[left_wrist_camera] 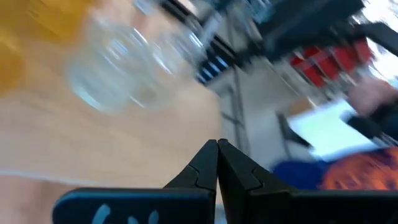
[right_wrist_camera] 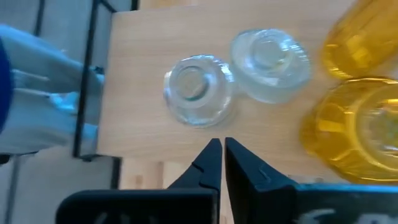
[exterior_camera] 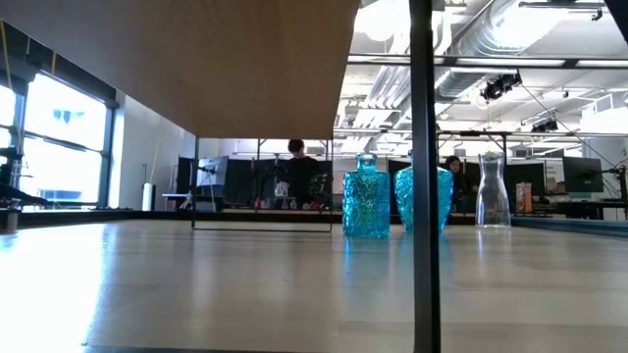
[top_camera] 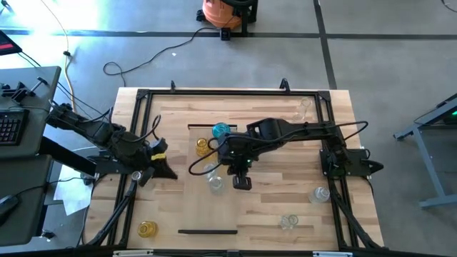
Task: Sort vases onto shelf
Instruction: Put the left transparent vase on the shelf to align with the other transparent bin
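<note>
Across the pale table, toward its far edge: two blue vases side by side, the second partly hidden by a dark upright post, a clear vase just beside them, a pale wooden panel overhead, people seated in the room beyond.

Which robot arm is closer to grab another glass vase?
The right one, probably. The right gripper hangs shut just above two clear vases near the table's middle, while the left gripper, also shut, moves over the table's left side.
</note>
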